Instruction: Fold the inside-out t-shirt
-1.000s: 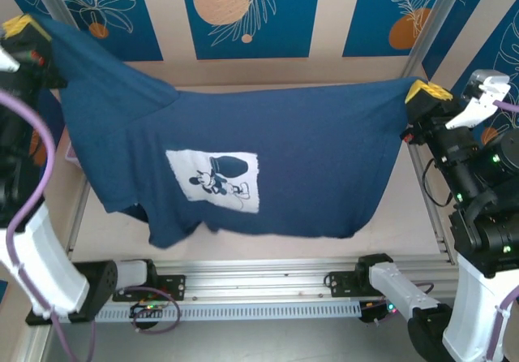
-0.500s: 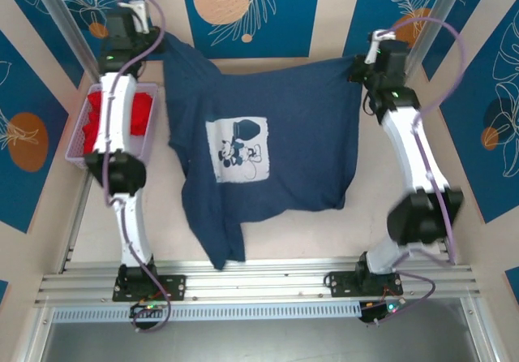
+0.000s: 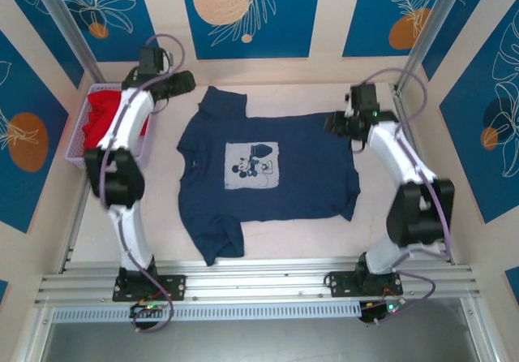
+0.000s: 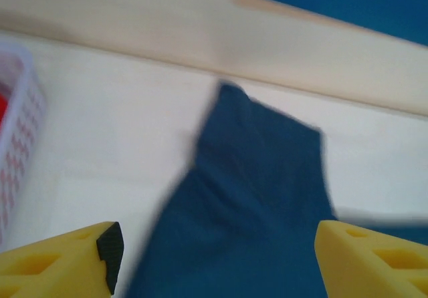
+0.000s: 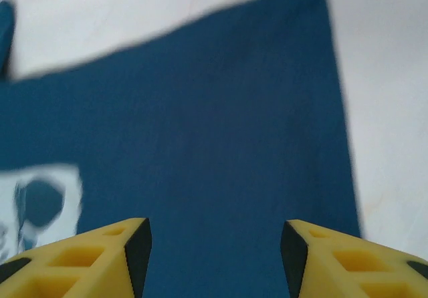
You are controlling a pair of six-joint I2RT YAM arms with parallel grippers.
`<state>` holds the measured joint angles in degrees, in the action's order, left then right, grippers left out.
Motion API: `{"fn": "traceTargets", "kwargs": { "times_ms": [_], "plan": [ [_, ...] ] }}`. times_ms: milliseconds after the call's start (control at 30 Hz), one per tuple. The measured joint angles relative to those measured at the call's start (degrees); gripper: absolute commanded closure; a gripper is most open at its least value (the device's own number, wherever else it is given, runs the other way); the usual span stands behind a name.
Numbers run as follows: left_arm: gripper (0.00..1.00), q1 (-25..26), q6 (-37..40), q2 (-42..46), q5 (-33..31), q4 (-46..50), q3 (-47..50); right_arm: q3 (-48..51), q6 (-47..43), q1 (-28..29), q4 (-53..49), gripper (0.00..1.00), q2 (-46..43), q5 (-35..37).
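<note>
You see the t-shirt (image 3: 268, 175) spread across the table (image 3: 381, 216) centre; every fold remains. Left gripper (image 4: 215, 241) and right gripper (image 5: 214, 238) gape empty

Bright, even light from above; both wrist views are smeared by motion.
The top view is sharp and evenly lit, with only soft, short shadows under the arms (image 3: 130, 127) and along the t-shirt (image 3: 308, 175) on the pale desk (image 3: 308, 240). In the left wrist view the shirt's edges and the basket (image 4: 20, 124) are blurred, while the yellow fingers (image 4: 53, 264) are crisp. In the right wrist view the print (image 5: 37, 204) smears and the desk looks nearly washed out.
</note>
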<state>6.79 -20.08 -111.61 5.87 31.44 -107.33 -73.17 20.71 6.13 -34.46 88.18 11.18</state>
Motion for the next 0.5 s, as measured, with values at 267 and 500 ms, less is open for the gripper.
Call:
{"fn": "traceTargets", "kwargs": {
  "times_ms": [267, 500],
  "plan": [
    [0.24, 35.36, 10.12, 23.15, 6.19, -23.71, 39.8, 25.79, 9.62, -0.33, -6.19, 0.44, -17.97, 1.55],
    [0.25, 54.03, 27.67, 6.1, 4.79, -30.34, 41.18, 30.95, 12.92, -4.94, -6.71, 0.48, -19.12, 1.4]
  ]
}}
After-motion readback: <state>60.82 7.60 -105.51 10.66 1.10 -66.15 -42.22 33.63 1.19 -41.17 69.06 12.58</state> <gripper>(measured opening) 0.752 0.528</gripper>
